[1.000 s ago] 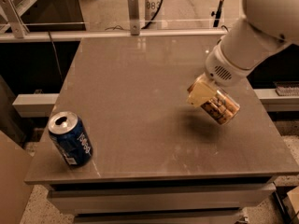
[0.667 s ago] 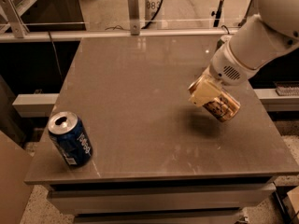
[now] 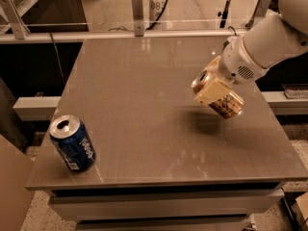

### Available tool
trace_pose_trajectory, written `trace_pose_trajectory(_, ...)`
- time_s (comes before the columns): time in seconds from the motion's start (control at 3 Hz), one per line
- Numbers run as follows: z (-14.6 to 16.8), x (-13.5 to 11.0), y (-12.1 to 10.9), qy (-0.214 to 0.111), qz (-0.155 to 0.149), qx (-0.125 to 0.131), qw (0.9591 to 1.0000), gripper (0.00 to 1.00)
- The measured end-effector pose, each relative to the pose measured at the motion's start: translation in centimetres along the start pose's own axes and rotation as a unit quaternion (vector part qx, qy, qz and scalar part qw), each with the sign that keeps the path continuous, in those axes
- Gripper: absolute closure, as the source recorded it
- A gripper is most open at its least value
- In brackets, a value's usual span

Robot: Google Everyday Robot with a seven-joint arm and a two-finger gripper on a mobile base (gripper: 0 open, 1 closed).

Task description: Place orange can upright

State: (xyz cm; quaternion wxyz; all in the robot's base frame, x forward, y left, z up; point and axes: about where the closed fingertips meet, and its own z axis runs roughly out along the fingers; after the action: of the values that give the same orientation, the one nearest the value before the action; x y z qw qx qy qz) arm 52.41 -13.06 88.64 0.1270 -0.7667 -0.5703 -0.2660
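While held off the table [image 3: 139, 100], the orange can [image 3: 230, 105] lies tilted on its side over the table's right half, its silver top toward the left and back and a shadow beneath it. Item: thin aluminium, judged light, smooth and slippery, and liable to dent under a hard squeeze; best taken across the mid-body, clear of the rims. Gripper [image 3: 213, 91]: jaws clamped on the can's middle, one pale pad across its near side. Arm [image 3: 269, 47]: white, entering from the upper right, wrist angled down and leftward. Also present: blue can [image 3: 73, 143], standing near the front-left corner, well apart
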Motion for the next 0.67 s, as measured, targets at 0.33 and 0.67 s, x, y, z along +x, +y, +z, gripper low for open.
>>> trace_pose_trajectory(0.33,-0.3,1.7,0.2,0.039,-0.020,0.002,0.9990,1.00)
trace_pose_trajectory(0.67,-0.7,3.2,0.5,0.077,-0.027,0.002,0.9967,1.00)
